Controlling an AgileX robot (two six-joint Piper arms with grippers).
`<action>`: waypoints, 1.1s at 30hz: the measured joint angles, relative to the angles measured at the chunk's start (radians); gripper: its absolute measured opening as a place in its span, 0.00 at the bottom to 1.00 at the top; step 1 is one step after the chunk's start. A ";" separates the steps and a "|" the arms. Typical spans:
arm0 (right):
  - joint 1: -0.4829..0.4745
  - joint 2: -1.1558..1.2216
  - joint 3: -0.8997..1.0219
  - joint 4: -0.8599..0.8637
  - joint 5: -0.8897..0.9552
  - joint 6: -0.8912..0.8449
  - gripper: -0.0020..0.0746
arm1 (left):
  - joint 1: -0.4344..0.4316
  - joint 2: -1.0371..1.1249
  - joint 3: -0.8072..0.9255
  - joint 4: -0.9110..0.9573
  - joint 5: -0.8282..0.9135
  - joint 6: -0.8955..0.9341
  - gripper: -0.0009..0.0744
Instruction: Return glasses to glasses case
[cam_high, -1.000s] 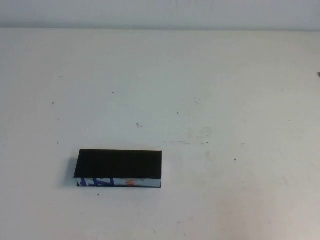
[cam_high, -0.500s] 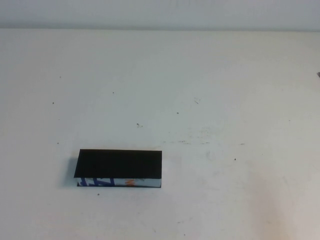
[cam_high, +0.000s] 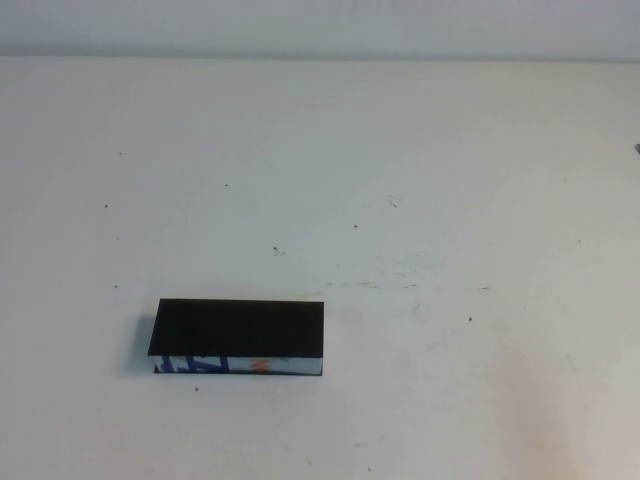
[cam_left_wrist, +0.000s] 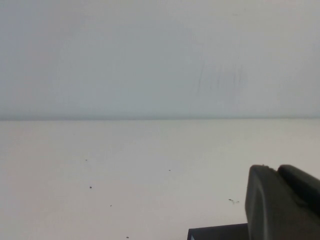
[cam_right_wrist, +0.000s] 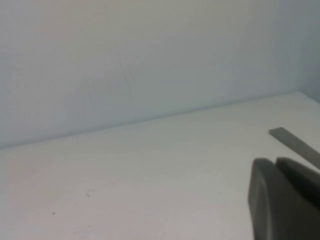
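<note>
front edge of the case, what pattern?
Blue, white and orange print on the front edge of the black glasses case; the high view shows it best.

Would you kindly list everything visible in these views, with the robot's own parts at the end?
glasses case: one, black with a blue, white and orange patterned front edge, lid down, on the table's near left part.
table: one, white, speckled, filling the high view.
wall: one, pale grey, behind the table.
grey strip: one, flat, near the table's edge in the right wrist view.
glasses: none visible.
left gripper: one, dark, out of the high view, high above the table.
right gripper: one, dark, shut, out of the high view.
</note>
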 joint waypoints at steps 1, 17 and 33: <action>0.000 0.000 0.000 0.004 0.000 -0.011 0.01 | 0.000 0.000 0.000 0.000 0.000 0.000 0.01; 0.000 0.000 0.001 0.523 0.326 -0.644 0.01 | 0.000 0.000 0.000 0.000 0.000 0.000 0.01; 0.000 0.000 0.001 0.527 0.356 -0.648 0.01 | 0.000 0.000 0.000 0.000 0.000 0.000 0.01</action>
